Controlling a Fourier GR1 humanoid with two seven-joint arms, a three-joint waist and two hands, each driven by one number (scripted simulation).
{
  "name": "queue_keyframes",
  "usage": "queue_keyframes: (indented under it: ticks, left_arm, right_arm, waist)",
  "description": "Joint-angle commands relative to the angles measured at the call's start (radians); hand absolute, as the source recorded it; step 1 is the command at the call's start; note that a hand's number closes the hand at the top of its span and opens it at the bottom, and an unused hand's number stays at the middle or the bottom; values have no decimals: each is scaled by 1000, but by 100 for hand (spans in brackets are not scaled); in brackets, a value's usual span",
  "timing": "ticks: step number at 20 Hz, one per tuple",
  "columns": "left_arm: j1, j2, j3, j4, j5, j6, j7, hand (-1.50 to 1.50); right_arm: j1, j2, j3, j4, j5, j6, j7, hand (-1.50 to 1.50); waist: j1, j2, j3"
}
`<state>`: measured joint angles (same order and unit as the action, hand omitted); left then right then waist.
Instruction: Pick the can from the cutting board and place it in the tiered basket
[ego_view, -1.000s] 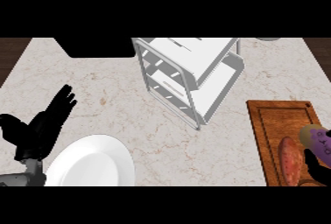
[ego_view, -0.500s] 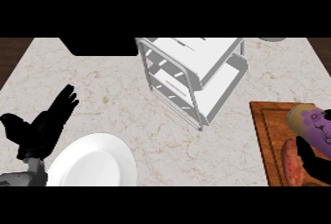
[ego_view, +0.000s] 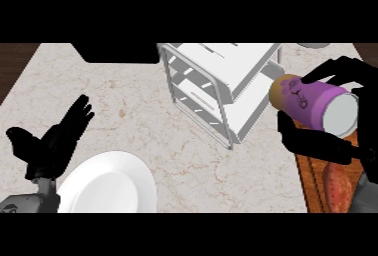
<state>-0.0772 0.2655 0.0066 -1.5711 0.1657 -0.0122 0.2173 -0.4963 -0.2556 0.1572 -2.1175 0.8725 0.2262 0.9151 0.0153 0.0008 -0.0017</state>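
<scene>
Resting at the view's 8 o'clock, the black left hand (ego_view: 52, 142) spreads straight fingers beside the round white plate (ego_view: 109, 185). At 12 o'clock the white wire tiered basket (ego_view: 221, 85) stands on the pale marble surface (ego_view: 148, 125). At 3 o'clock the right hand (ego_view: 325, 142) carries the purple metal can (ego_view: 314, 102), tilted, thumb below, fingers (ego_view: 343, 70) curled over it, above the brown wooden cutting board (ego_view: 336, 182). Transport is under way, I judge; next comes moving up and left over a tier.

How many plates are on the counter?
1. The white plate lies at the lower left of the counter, just beside the open left hand. None other shows.
</scene>
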Motion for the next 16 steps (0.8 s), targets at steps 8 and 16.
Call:
queue_keyframes:
  ticks: [8,16]
  left_arm:
    - [-38,-9,34,60,-24,-17,-31,0]
    - [-20,-15,40,25,-24,-28,10,0]
  right_arm:
    - [-322,183,8,476,110,-103,10,150]
    - [-407,216,-81,624,106,-110,7,150]
  waist:
    - [-3,2,1]
    - [-6,1,1]
